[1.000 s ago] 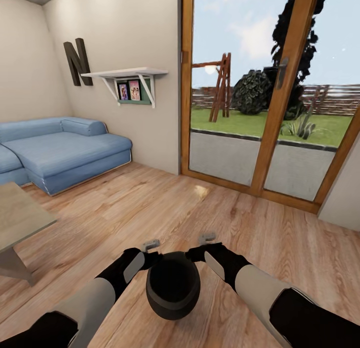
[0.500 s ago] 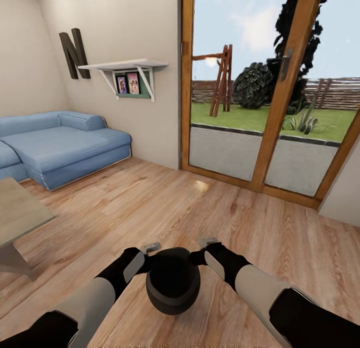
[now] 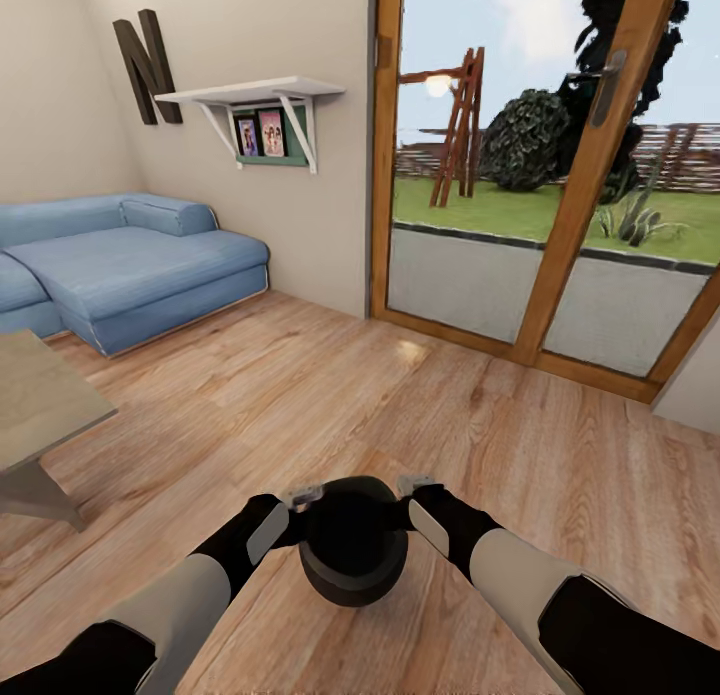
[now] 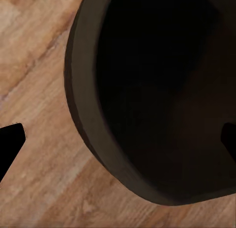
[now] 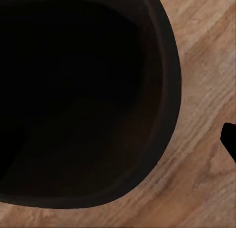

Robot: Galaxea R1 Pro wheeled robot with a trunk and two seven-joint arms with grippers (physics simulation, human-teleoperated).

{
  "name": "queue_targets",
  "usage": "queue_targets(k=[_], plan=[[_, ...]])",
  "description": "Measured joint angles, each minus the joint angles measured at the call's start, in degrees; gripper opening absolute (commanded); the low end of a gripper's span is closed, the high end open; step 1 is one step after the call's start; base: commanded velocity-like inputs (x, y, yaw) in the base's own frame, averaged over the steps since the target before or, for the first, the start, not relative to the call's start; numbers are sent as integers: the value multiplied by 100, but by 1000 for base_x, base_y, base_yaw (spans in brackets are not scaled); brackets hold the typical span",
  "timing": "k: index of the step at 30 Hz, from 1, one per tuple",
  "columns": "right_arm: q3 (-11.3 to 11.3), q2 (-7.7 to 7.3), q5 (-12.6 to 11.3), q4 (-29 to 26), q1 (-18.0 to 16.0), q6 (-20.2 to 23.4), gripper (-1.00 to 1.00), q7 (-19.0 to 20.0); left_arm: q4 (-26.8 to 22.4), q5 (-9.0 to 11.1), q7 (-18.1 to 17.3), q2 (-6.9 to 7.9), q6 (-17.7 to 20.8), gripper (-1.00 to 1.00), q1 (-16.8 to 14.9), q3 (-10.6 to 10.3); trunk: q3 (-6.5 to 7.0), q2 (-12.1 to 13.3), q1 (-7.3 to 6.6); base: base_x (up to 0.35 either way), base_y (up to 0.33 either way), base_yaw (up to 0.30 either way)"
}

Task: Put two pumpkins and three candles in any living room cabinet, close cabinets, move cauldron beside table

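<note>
Large dark letter N (image 3: 147, 67) mounted on the beige wall

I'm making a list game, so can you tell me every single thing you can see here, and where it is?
Glossy black round cauldron: one, black, held between both arms above the floor.
Grey-beige low table: one, corner showing at the left edge.
Blue fabric sofa: one, blue, against the far left wall.
White wall shelf: one, white, above the sofa, with framed photos under it.
Dark letter N: one, on the wall beside the shelf.
Wooden-framed glass doors: orange-brown, at the right, garden outside.
Light wooden plank floor: underneath everything.
Left claw: at the cauldron's left rim.
Right claw: at the cauldron's right rim.
</note>
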Motion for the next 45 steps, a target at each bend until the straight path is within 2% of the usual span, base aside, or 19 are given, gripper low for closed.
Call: queue_targets(k=[2, 8, 32, 45], plan=[[5, 0, -122, 0, 0, -5, 100, 7, 0, -2, 0, 0, -3, 100, 0, 0, -60, -3, 5, 0, 0, 133], [7, 0, -166, 0, 0, -14, 100, 9, -4, -3, 0, 0, -27, 100, -1, -4, -217, -10, 18, 0, 0, 113], [6, 0, -175, -1, 0, -56, 100, -10, -7, -1, 1, -18, -56, 100, -1, -9, -205, -10, 17, 1, 0, -56], [14, 0, -171, -1, 0, -60, 100, -10, -3, -8, 0, -18, -66, 100, -1, -9, -205, -10, 17, 149, 0, 0]])
